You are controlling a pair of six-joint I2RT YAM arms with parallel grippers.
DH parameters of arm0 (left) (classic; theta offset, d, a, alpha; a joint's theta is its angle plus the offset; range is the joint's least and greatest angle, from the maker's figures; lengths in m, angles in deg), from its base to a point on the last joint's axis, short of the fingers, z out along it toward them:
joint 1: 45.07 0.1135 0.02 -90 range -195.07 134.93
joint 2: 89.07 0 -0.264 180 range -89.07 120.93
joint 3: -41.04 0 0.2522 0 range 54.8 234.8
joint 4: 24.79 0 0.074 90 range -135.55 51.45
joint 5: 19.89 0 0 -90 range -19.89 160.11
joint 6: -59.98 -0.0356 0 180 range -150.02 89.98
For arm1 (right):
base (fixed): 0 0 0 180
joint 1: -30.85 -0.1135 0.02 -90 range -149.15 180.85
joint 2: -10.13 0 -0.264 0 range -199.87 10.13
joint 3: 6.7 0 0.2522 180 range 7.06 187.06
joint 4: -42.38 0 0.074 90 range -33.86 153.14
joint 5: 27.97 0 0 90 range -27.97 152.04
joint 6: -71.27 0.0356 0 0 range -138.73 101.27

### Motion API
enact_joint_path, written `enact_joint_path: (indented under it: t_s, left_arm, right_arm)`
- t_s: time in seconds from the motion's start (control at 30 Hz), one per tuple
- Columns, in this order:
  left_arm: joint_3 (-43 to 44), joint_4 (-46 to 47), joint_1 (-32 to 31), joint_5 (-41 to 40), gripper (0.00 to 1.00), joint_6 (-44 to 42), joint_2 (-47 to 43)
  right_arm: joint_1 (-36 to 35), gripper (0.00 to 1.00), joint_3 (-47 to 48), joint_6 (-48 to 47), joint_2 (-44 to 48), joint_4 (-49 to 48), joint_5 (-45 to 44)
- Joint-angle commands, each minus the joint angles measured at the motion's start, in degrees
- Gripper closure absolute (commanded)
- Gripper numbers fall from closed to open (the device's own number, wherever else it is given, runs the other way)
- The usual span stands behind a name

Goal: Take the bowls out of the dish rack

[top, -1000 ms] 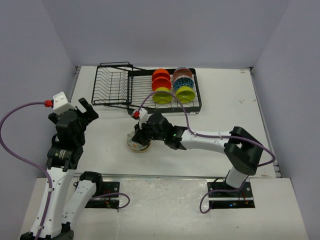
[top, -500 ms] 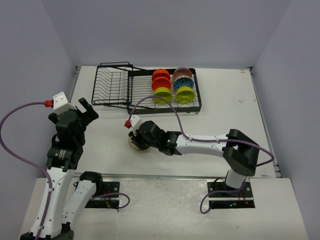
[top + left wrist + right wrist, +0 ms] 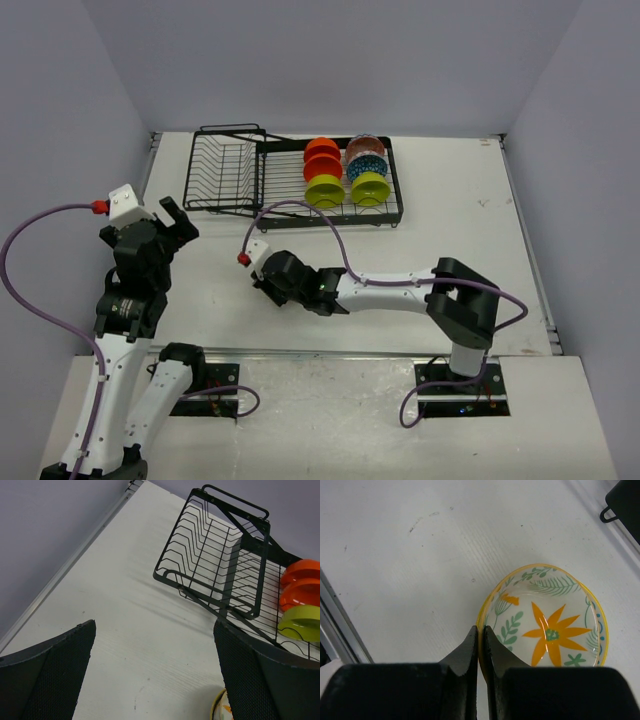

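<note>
The black wire dish rack (image 3: 290,180) stands at the back of the table. Its right section holds two orange-red bowls (image 3: 322,157), two lime green bowls (image 3: 324,191), a pinkish-brown bowl (image 3: 362,146) and a blue speckled bowl (image 3: 366,165), all on edge. My right gripper (image 3: 481,630) is shut on the near rim of the cream floral bowl (image 3: 550,625), low over the table in front of the rack. In the top view the right gripper (image 3: 268,278) hides that bowl. My left gripper (image 3: 170,225) is open and empty, to the left of it.
The left wrist view shows the rack's empty angled basket (image 3: 220,565), an orange-red bowl (image 3: 302,572), a lime green one (image 3: 302,622) and the floral bowl's rim (image 3: 220,711) at the bottom edge. Grey walls enclose the table on three sides.
My right gripper has turned with the floral bowl, and its wrist now covers the bowl in the top view. The left arm has not moved.
</note>
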Motion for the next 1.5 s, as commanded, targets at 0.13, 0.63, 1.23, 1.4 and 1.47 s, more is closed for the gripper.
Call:
enact_joint_path:
  t_s: [0.13, 0.63, 1.23, 1.4, 1.47]
  left_arm:
    - [-0.1, 2.5, 0.7, 0.5, 0.0, -0.3, 0.0]
    - [-0.2, 2.6, 0.7, 1.0, 0.0, -0.5, 0.0]
    - [0.0, 2.5, 0.7, 1.6, 0.0, -0.6, 1.1]
    - [0.5, 2.1, 0.7, 2.7, 0.0, -1.2, 1.9]
    - [0.4, 1.7, 0.7, 4.9, 0.0, -1.9, 2.2]
  right_arm:
    - [-2.0, 0.94, 3.1, -1.9, -2.5, 5.0, -6.8]
    - [-2.0, 0.78, 3.8, -0.1, -4.5, 5.9, -6.3]
    - [0.0, 0.44, 3.8, 0.4, 11.7, 6.7, -6.4]
    - [7.1, 0.31, 1.0, 0.2, 17.7, 7.9, -5.9]
    - [11.6, 0.27, 1.5, -0.7, 18.8, 9.6, -5.7]
